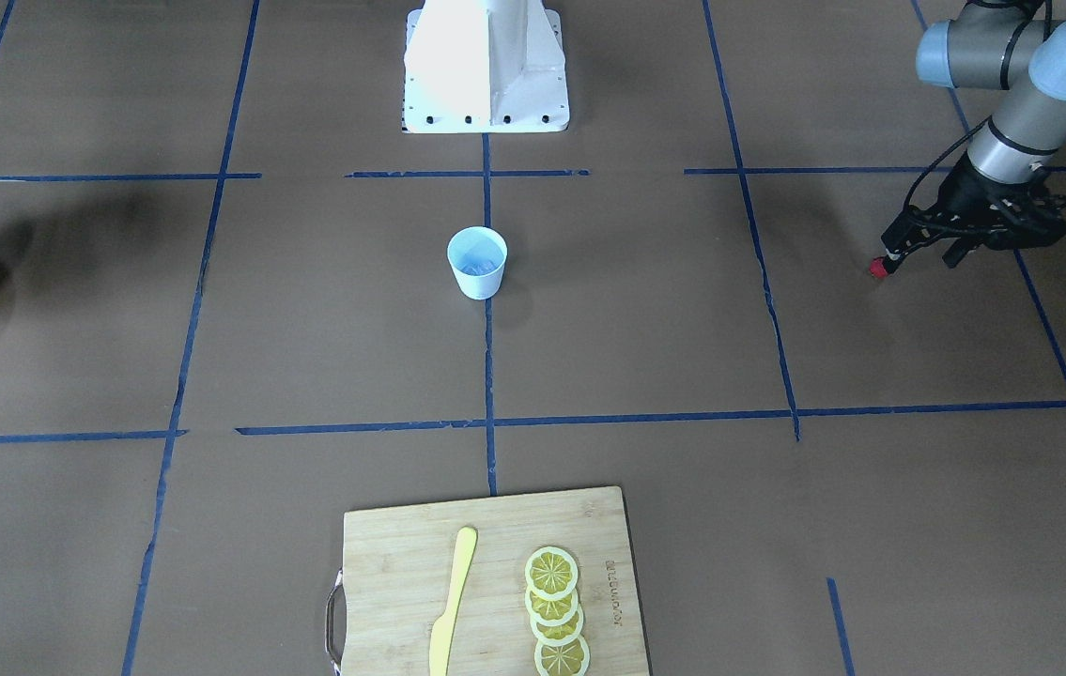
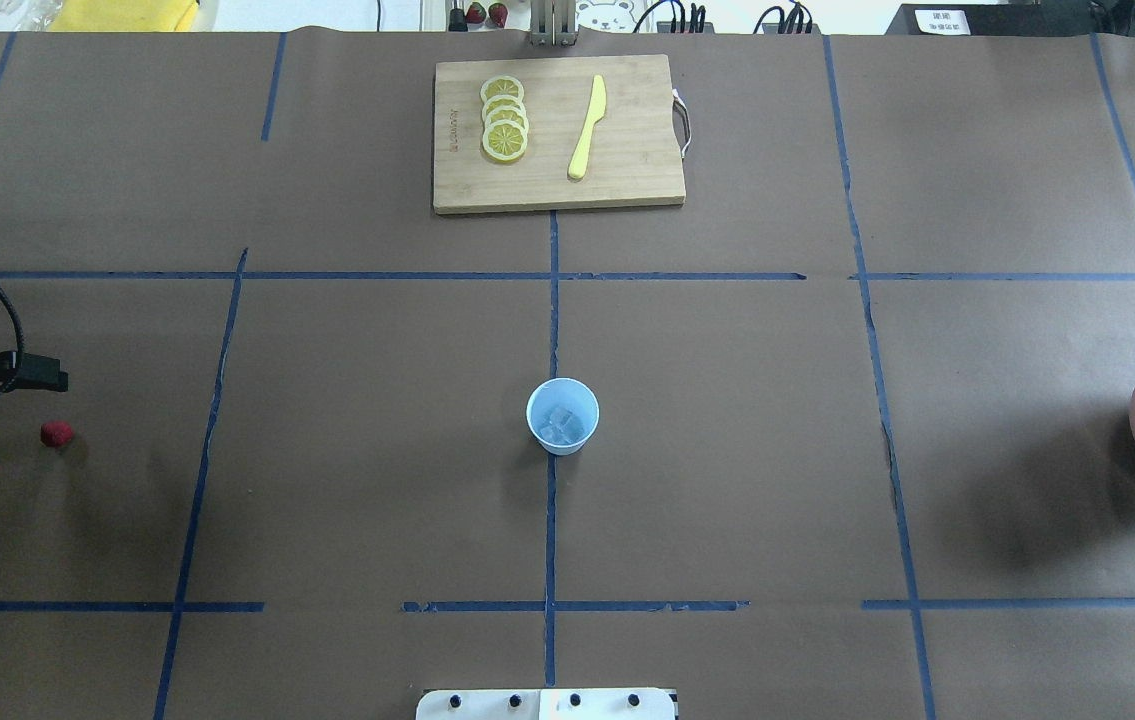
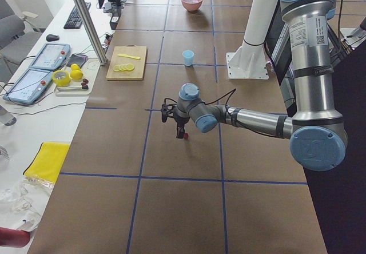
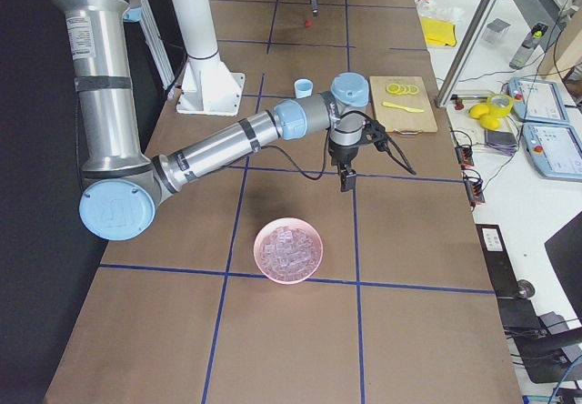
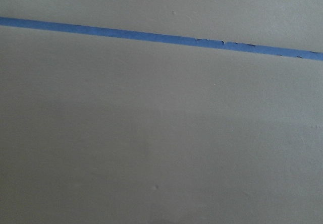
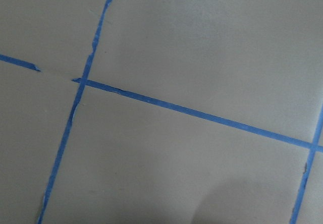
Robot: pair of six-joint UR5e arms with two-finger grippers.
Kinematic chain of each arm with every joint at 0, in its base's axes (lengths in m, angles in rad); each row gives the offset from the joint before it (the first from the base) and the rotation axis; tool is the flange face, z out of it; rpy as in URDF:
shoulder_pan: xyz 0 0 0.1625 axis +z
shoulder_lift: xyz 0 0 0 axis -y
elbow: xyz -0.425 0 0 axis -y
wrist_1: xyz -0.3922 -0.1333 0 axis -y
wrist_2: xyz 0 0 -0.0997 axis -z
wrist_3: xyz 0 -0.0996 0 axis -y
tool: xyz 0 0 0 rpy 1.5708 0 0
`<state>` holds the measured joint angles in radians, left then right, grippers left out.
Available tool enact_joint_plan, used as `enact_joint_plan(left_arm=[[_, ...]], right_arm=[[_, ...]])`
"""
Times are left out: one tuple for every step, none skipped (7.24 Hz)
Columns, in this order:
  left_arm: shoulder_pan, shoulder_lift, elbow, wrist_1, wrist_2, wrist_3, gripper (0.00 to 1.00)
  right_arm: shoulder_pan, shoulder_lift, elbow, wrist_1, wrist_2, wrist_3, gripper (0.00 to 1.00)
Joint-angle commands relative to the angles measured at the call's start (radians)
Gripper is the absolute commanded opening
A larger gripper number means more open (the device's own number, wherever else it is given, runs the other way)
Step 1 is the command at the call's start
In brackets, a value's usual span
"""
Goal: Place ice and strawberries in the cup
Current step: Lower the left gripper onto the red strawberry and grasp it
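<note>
My left hand (image 1: 889, 257) hangs tip-down right at the strawberry (image 2: 56, 433), far out on my left, because the cup (image 1: 477, 280) mid-table already holds ice (image 2: 561, 424). Whether my fingers pinch the berry, I cannot tell.

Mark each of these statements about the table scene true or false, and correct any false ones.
1. The cup has ice in it. True.
2. The strawberry is inside the cup. False: it is outside the cup, far off on the robot's left side.
3. Four lemon slices lie on the cutting board. True.
4. The yellow knife lies on the brown paper. False: it lies on the cutting board, beside the lemon slices.
5. The pink bowl is empty. False: it is filled with ice.
</note>
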<state>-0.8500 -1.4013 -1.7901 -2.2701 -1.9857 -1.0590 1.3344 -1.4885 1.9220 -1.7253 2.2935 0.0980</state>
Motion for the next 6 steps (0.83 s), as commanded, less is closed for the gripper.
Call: enact_joint_plan(left_arm=[[0.040,-0.005,0.034,-0.008,0.030,-0.007,0.97],[0.046,-0.004,0.038,-0.008,0.030,-0.007,0.97],[0.049,0.002,0.043,-0.006,0.028,-0.007,0.97],[0.051,0.004,0.047,-0.006,0.024,-0.007,0.97],[0.071,0.005,0.049,-0.006,0.024,-0.010,0.97],[0.078,0.005,0.047,-0.009,0.024,-0.013,0.97]], right_arm=[[0.058,-0.012,-0.053,0.001,0.035,-0.053,1.00],[0.060,-0.012,-0.055,0.000,0.035,-0.054,1.00],[0.062,-0.013,-0.058,0.000,0.035,-0.054,1.00],[0.063,-0.013,-0.060,0.001,0.035,-0.054,1.00],[0.063,-0.012,-0.060,0.001,0.035,-0.052,1.00],[0.063,-0.013,-0.061,0.000,0.035,-0.052,1.00]])
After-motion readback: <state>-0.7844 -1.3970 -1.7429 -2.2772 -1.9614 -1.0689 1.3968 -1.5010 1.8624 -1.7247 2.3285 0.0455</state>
